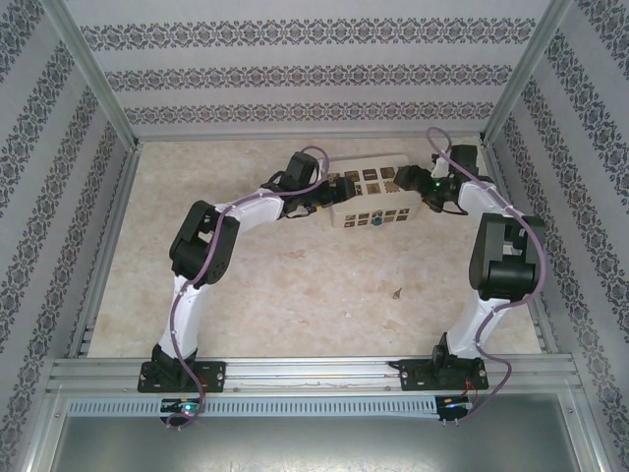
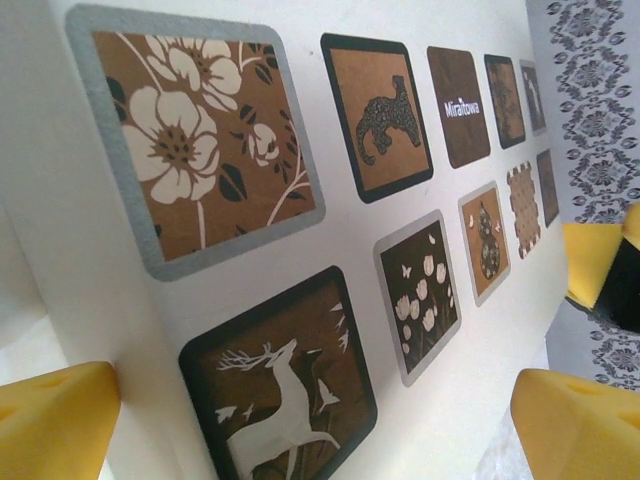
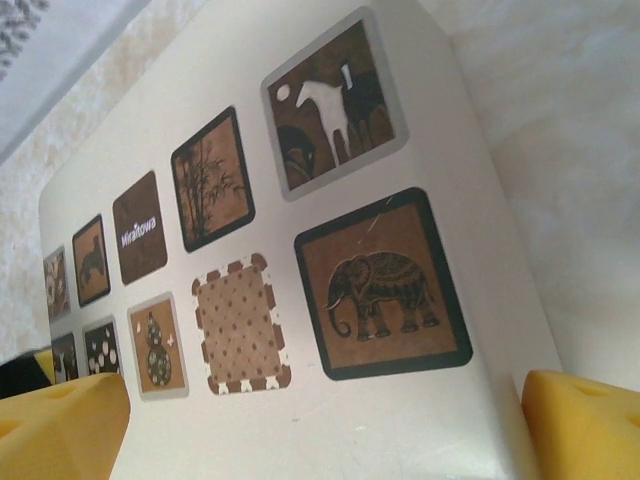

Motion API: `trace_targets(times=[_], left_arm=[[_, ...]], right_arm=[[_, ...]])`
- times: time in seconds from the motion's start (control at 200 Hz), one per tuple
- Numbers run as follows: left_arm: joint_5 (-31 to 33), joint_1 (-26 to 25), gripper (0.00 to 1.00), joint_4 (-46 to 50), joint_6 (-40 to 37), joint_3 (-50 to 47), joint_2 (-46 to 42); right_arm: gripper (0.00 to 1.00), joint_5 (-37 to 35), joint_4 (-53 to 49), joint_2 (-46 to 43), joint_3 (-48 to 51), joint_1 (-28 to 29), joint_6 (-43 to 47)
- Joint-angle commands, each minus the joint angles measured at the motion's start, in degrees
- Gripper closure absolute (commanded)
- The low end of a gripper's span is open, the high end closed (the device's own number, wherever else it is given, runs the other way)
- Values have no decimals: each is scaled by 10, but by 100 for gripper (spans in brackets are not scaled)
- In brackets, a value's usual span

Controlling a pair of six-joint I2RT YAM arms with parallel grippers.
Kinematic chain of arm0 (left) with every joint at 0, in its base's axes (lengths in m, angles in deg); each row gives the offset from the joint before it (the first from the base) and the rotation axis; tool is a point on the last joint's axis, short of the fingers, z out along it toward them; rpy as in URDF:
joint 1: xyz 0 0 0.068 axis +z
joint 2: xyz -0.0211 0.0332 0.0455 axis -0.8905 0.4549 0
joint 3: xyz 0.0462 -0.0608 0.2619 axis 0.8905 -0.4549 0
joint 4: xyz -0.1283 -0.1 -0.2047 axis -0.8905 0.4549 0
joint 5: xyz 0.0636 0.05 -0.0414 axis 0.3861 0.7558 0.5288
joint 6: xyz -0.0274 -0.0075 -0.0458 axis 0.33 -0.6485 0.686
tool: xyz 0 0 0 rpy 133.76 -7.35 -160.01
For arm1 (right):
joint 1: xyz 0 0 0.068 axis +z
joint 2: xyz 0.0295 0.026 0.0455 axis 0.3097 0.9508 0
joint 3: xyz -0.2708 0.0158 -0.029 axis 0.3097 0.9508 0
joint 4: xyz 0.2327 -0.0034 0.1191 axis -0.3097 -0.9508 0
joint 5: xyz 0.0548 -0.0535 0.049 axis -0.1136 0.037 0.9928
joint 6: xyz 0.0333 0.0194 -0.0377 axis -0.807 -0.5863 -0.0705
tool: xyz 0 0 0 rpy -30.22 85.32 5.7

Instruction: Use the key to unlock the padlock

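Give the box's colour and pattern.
Cream box with dark brown picture tiles; best in the left wrist view.

The box (image 2: 470, 400) is cream, set with brown square tiles framed in black or grey. The tiles show white blossoms (image 2: 190, 140), a spotted leopard (image 2: 380, 115), a white deer (image 2: 280, 400), an elephant (image 3: 382, 285), bamboo (image 3: 212, 180) and a polka-dot square (image 3: 240, 322). The padlock (image 1: 378, 220) shows as a blue speck. The left hand (image 2: 320, 430) and right hand (image 3: 320, 430) have yellow pads (image 3: 60, 425). The surface (image 1: 295, 295) is mottled beige. The walls (image 1: 295, 79) are white with grey ornamental bands.

Left end effector (image 2: 315, 425), right end effector (image 3: 322, 428), both agape.
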Motion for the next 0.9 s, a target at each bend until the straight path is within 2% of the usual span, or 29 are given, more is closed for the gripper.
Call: trace_targets(times=[0.0,0.275,0.625,0.894], left_arm=[[-31,-10,0,5,-12,-18,-46],[-21,1,0,12,-22,-102,-118],[16,23,0,22,-34,-212,-216],[39,39,0,37,-46,-248,-256]], right_arm=[[2,72,11,-37,32,45,6],[2,59,77,-96,120,106,-32],[2,14,144,-152,211,217,-87],[2,-25,155,-186,245,294,-109]])
